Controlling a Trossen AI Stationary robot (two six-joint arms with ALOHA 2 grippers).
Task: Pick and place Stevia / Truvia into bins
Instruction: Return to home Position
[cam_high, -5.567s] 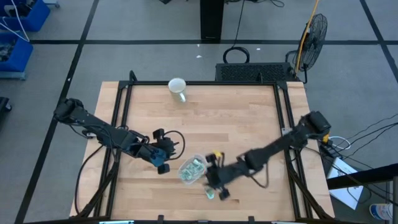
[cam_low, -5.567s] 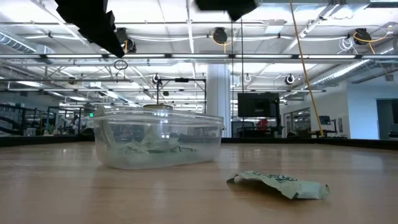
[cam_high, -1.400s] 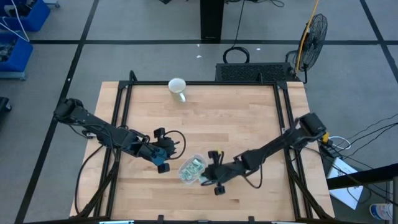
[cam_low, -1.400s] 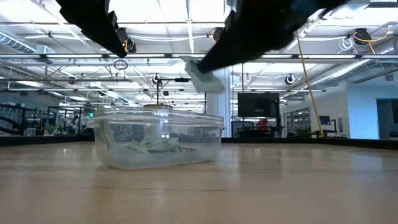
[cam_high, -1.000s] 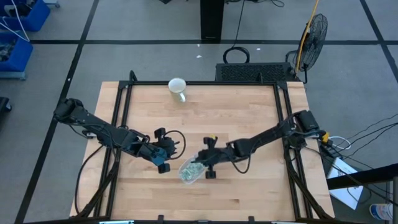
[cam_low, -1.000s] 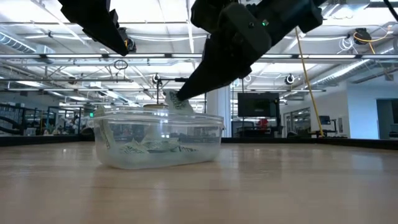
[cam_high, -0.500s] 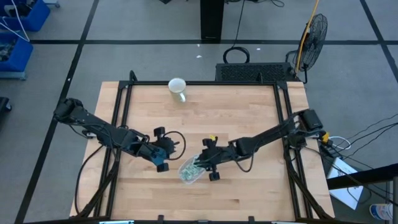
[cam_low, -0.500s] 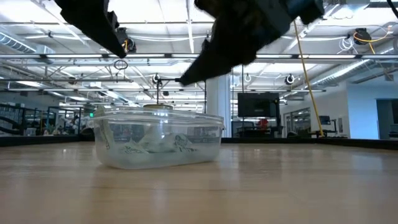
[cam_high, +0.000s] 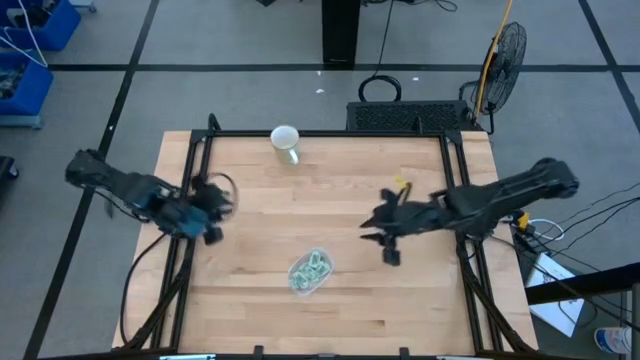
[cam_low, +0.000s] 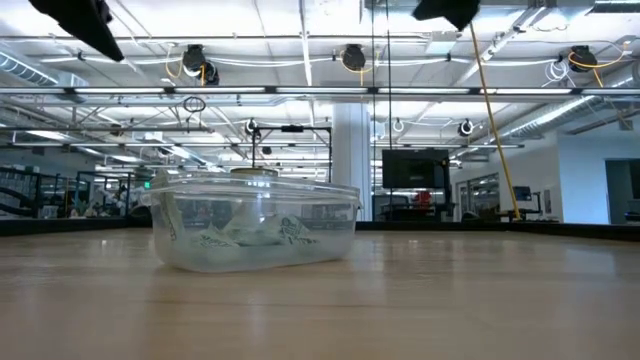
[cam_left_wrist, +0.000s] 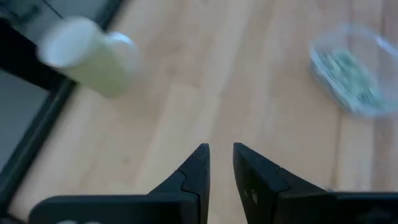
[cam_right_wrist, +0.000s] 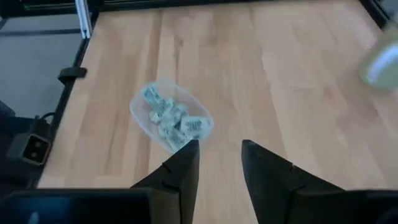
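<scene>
The see-through bowl (cam_high: 310, 271) stands on the table's near middle and holds several pale green and white sachets (cam_right_wrist: 173, 119); it also shows in the low view (cam_low: 255, 233) and the left wrist view (cam_left_wrist: 351, 71). I see no sachet lying on the table outside it. My left gripper (cam_high: 215, 220) hangs over the table's left side, empty, its fingers (cam_left_wrist: 198, 163) a narrow gap apart. My right gripper (cam_high: 368, 226) hangs right of and beyond the bowl, open and empty (cam_right_wrist: 217, 152).
A white mug (cam_high: 286, 142) stands at the table's far edge, left of centre, and shows blurred in the left wrist view (cam_left_wrist: 87, 53). A black frame rail (cam_high: 190, 200) runs along the table's left side, another along the right (cam_high: 462, 200). Bare wood lies around the bowl.
My right gripper held a sachet over the bowl, let it drop in among the others, then rose and drew back toward the table's right and far side. My left gripper has drawn away from the bowl toward the table's left edge. The bowl has stayed put.
</scene>
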